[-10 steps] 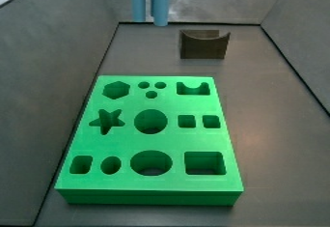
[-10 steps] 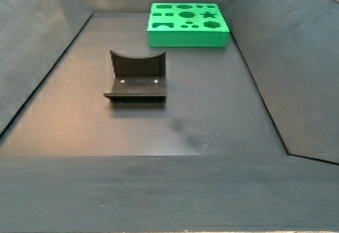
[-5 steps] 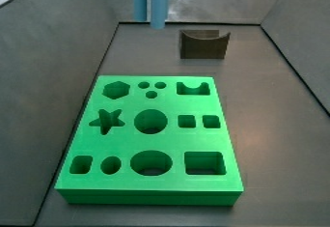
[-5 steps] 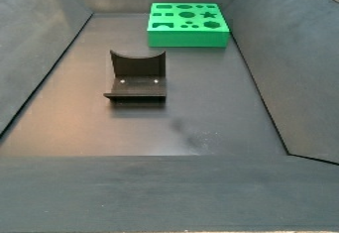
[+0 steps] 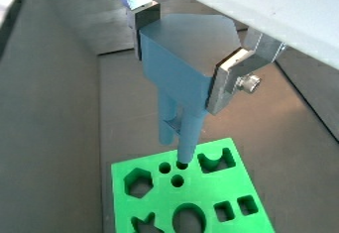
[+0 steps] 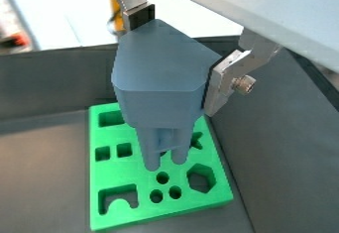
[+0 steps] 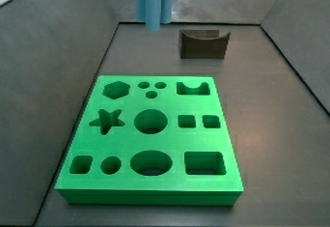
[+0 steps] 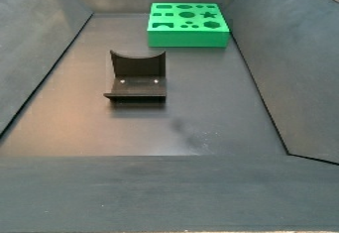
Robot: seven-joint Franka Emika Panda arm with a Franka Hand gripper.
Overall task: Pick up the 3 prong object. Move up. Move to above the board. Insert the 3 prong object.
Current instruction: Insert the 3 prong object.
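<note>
My gripper (image 5: 183,66) is shut on the wide top block of the light-blue 3 prong object (image 5: 179,88). A silver finger (image 5: 236,75) presses on each side, and the prongs point down. Both wrist views show this grip (image 6: 175,63). The prongs hang well above the bright-green board (image 5: 139,182), near its three small round holes (image 5: 173,170). In a side view the 3 prong object (image 7: 154,4) hangs high at the far end, beyond the board (image 7: 154,178); the gripper itself is out of that view. The board (image 8: 188,41) also shows far away in a side view.
The dark fixture (image 7: 203,43) stands on the floor behind the board's far right corner; it also shows in a side view (image 8: 137,76). Sloped dark grey walls (image 7: 52,86) enclose the floor on all sides.
In the side view the 3 prong object has turned about its upright axis, staying in place. The board and fixture have not moved.
</note>
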